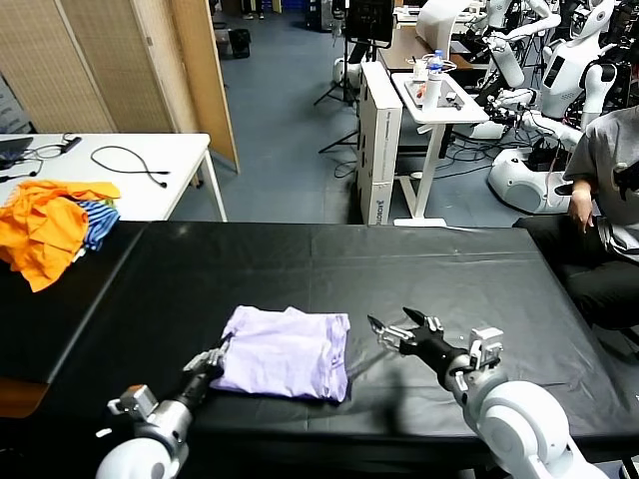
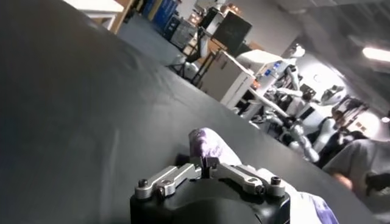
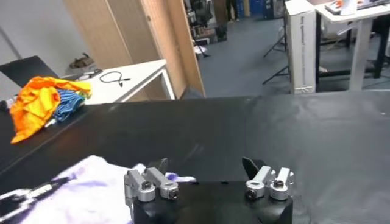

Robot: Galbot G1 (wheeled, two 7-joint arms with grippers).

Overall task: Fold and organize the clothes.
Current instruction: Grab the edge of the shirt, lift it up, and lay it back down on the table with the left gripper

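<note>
T-shirt (image 1: 288,352), pale lavender, folded flat on black table (image 1: 329,261), near front edge. Left gripper (image 1: 213,360) at middle of left edge of shirt, fingers pressed together, pinching cloth edge there. Right gripper (image 1: 397,330) just beside right edge of shirt, fingers spread wide, holding nothing. Orange garments (image 1: 45,226) over blue-striped cloth (image 1: 98,222) far at left side.

T-shirt (image 1: 288,351): pale lavender, plain
Table cover (image 1: 329,259): black
Garments at left edge (image 1: 45,225): bright orange
Cloth beside them (image 1: 98,222): blue-striped
</note>
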